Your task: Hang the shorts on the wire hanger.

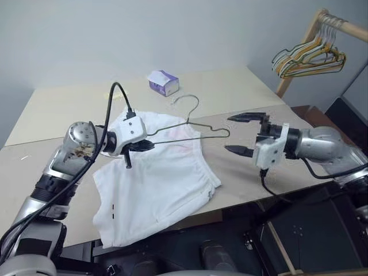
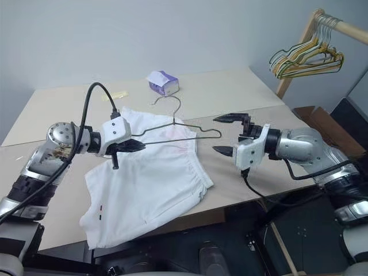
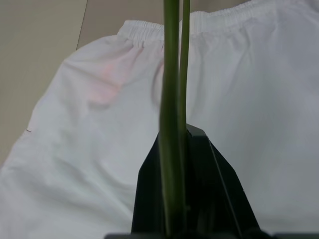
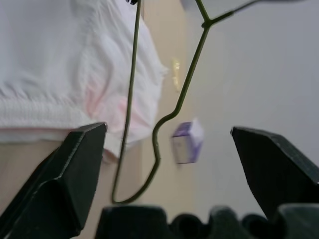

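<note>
The white shorts (image 1: 155, 181) lie flat on the table, waistband toward the right, leg hems toward the left. My left gripper (image 1: 140, 145) is shut on the left corner of the wire hanger (image 1: 190, 123). The hanger stretches rightward over the waistband with its hook pointing away from me. In the left wrist view the hanger's two wires (image 3: 173, 99) run out from between the black fingers (image 3: 219, 199) over the shorts (image 3: 249, 99). My right gripper (image 1: 229, 134) stands open just past the hanger's right end. The right wrist view shows that bent end (image 4: 155, 144) between the spread fingers (image 4: 75, 169), apart from both.
A purple-and-white tissue box (image 1: 164, 82) sits at the back of the beige table (image 1: 57, 109). At the far right a wooden rack (image 1: 322, 17) carries a bunch of coloured hangers (image 1: 307, 60). The table's near edge runs just under the shorts' near side.
</note>
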Tool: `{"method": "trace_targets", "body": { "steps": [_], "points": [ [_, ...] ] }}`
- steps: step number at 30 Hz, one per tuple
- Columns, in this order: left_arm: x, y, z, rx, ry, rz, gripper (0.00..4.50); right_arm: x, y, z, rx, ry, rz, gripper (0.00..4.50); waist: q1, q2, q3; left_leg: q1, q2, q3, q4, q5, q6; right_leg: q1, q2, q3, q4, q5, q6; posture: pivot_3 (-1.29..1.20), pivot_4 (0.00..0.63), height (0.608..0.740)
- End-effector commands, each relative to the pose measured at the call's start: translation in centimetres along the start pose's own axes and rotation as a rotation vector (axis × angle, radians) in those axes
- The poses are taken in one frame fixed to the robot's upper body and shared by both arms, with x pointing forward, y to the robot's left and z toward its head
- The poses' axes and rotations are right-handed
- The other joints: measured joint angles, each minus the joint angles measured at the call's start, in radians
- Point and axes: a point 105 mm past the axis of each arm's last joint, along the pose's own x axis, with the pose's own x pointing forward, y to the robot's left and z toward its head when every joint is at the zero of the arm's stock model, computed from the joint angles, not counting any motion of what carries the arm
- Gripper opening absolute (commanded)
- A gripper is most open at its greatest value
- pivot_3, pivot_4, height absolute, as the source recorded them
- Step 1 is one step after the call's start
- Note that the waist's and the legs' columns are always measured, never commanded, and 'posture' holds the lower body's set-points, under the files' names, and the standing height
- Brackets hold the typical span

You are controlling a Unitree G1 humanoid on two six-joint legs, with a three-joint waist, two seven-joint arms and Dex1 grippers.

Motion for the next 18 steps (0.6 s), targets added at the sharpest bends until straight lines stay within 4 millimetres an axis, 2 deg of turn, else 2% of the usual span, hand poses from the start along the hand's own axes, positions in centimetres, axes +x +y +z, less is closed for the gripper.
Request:
{"method": "trace_targets", "body": {
  "steps": [1,5,11,12,13,18],
  "points": [
    [-0.9,0.3,1.1,0.071,-0.054,0.003,0.00,-0.8,-1.6,0.4,0.213,0.027,0.075,4.45,0.014,0.000,0.000,0.001,0.000,0.000,0.000,0.000,0.000,0.001,0.000,-0.001,0.000,0.000,0.000,-0.06,0.000,0.740],
    [-0.8,-0.4,2.0,0.091,-0.105,-0.031,0.00,0.5,-1.1,-1.4,0.325,0.156,0.179,4.45,0.035,0.000,0.000,0.004,0.000,0.001,0.000,-0.001,0.001,0.003,0.000,-0.001,-0.001,0.000,0.000,-0.05,0.000,0.740],
    [-0.7,-0.4,2.5,0.103,-0.120,-0.043,0.00,2.2,-0.5,-2.1,0.440,0.242,0.254,4.45,0.073,0.001,0.000,-0.006,-0.001,0.003,0.002,0.000,0.001,-0.009,0.001,-0.001,0.002,0.000,0.000,-0.04,0.000,0.740],
    [-0.7,-0.4,2.6,0.104,-0.120,-0.044,0.00,2.4,-0.6,-2.1,0.438,0.244,0.250,4.07,0.075,0.001,0.000,-0.007,-0.001,0.003,0.002,0.000,0.001,-0.010,0.001,-0.001,0.002,0.000,0.000,-0.04,0.000,0.740],
    [-0.7,-0.4,2.6,0.107,-0.119,-0.044,0.00,2.5,-0.7,-1.9,0.439,0.241,0.252,3.88,0.080,0.001,0.000,-0.007,-0.001,0.003,0.002,-0.001,0.001,-0.010,0.001,-0.001,0.002,0.000,0.000,-0.04,0.000,0.740],
    [-0.6,-0.4,2.5,0.115,-0.114,-0.050,0.00,2.7,-0.7,-1.1,0.445,0.224,0.274,2.07,0.102,0.001,0.000,-0.008,-0.001,0.005,0.003,-0.001,0.001,-0.009,0.001,-0.002,0.001,0.000,0.000,-0.04,0.000,0.740]
  ]
}}
